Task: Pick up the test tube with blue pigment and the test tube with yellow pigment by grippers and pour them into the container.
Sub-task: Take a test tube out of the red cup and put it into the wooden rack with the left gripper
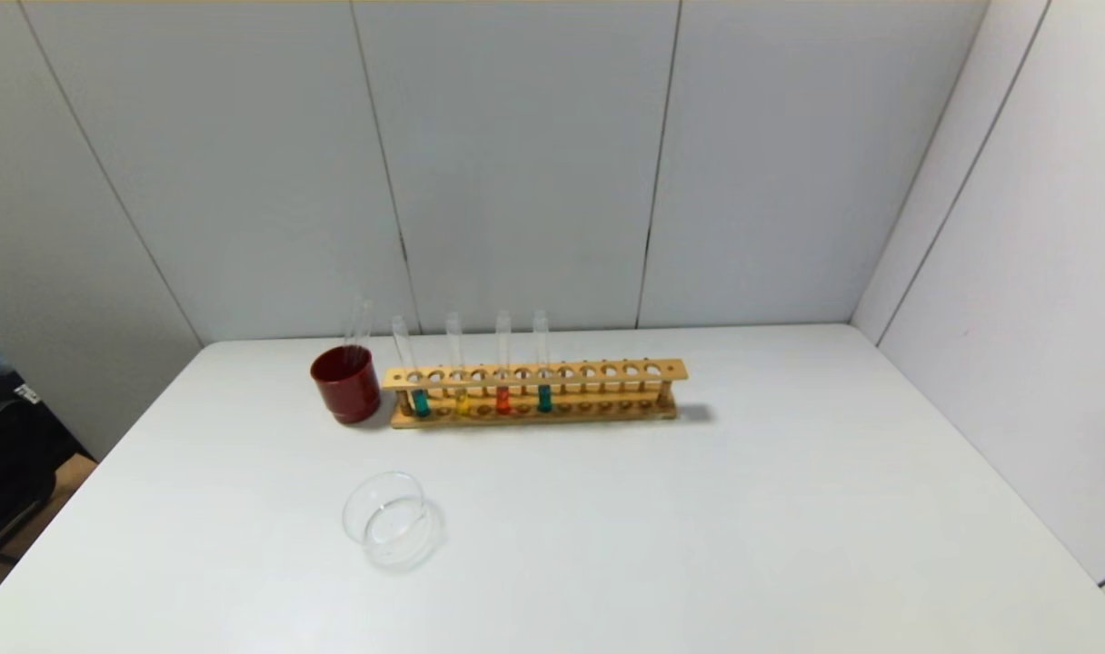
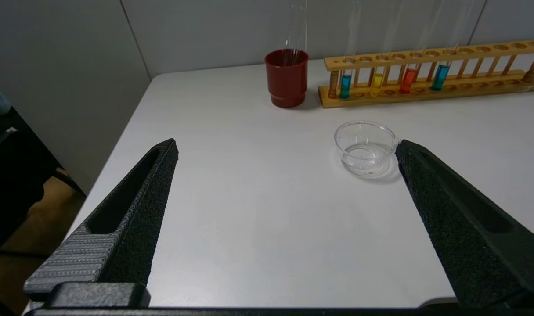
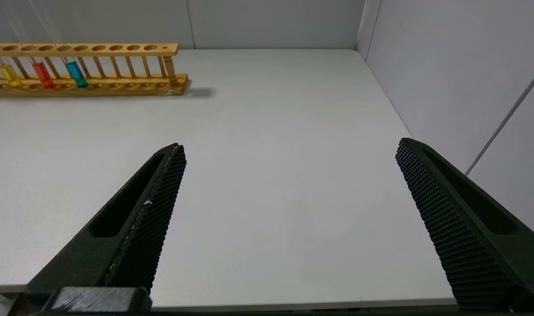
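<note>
Both our grippers hover spread wide and empty over the near edge of the white table (image 1: 698, 527).

Our left gripper (image 2: 286, 151) holds nothing, its jaws far apart, with the clear glass container (image 2: 366, 147) just beyond its right fingertip; our right gripper (image 3: 289, 151) is just as wide and bare over the table's right side. Neither shows in the head view. The wooden rack (image 1: 534, 392) stands at the back beside the dark-red cup (image 1: 345, 383) — in it, upright, the test tube with blue pigment (image 1: 544, 363) sits fourth from the cup, the test tube with yellow pigment (image 1: 459, 365) second, an orange-red tube (image 1: 502, 365) between them.
</note>
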Robot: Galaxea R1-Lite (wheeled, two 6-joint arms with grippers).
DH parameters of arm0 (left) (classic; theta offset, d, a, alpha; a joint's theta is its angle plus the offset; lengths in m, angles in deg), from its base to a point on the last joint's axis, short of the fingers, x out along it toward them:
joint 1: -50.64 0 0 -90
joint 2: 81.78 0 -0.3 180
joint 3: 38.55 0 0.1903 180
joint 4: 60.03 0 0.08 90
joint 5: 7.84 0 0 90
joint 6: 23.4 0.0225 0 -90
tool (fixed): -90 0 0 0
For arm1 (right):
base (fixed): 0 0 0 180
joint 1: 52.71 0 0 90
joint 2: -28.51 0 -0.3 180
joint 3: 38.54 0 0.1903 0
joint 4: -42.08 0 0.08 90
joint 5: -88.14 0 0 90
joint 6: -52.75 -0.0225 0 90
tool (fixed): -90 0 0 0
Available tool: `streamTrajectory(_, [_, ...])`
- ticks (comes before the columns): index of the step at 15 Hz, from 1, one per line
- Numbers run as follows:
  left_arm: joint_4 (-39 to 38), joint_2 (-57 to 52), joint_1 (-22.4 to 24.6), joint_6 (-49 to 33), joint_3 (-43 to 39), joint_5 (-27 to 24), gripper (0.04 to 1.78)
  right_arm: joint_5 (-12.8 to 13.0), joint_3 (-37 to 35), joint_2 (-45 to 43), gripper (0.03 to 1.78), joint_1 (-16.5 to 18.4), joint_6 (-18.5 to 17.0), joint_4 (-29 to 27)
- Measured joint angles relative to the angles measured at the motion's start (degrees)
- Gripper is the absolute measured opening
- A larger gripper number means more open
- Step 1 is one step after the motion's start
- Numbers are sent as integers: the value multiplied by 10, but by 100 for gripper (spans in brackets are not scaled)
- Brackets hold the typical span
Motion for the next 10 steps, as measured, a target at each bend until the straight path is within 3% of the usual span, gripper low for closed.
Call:
streamTrajectory(4, [124,31,0,39,143,-13,175,0,0,0,175,0,0,0])
streamTrajectory(7, [123,107,-1,49,224,-44,175,0,0,0,175,0,0,0])
streamTrajectory(10, [54,206,-1,49,253,-61,175,0,0,0,175,0,0,0])
